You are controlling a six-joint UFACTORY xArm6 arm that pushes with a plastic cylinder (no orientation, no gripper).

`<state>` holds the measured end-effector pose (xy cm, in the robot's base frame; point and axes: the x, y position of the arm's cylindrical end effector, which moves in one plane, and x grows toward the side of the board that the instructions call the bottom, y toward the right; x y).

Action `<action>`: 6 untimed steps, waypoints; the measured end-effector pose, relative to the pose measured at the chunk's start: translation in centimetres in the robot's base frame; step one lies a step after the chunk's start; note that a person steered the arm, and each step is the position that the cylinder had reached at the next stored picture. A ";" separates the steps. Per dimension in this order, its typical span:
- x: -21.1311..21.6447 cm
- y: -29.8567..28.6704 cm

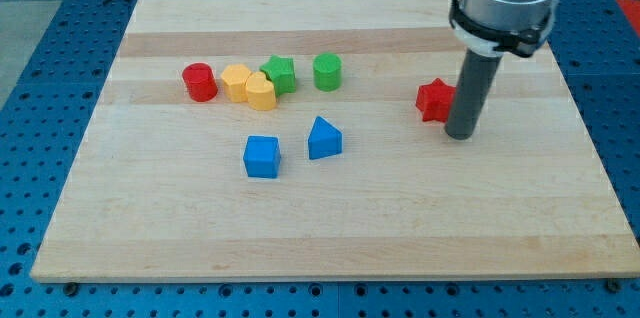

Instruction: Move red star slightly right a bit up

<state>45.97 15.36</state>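
The red star (433,99) lies on the wooden board (330,228) at the view's right, a little above the middle. My tip (460,135) rests on the board just to the right of the star and slightly below it. The rod covers the star's right edge. Whether the tip touches the star cannot be told.
A row of blocks lies at the upper left: a red cylinder (199,82), a yellow block (236,82), a yellow heart-like block (261,91), a green star (280,74) and a green cylinder (327,71). A blue cube (262,156) and a blue triangular block (323,139) lie below them.
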 end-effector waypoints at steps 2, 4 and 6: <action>-4.6 1.1; -8.8 -1.1; -3.5 5.1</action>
<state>42.46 20.45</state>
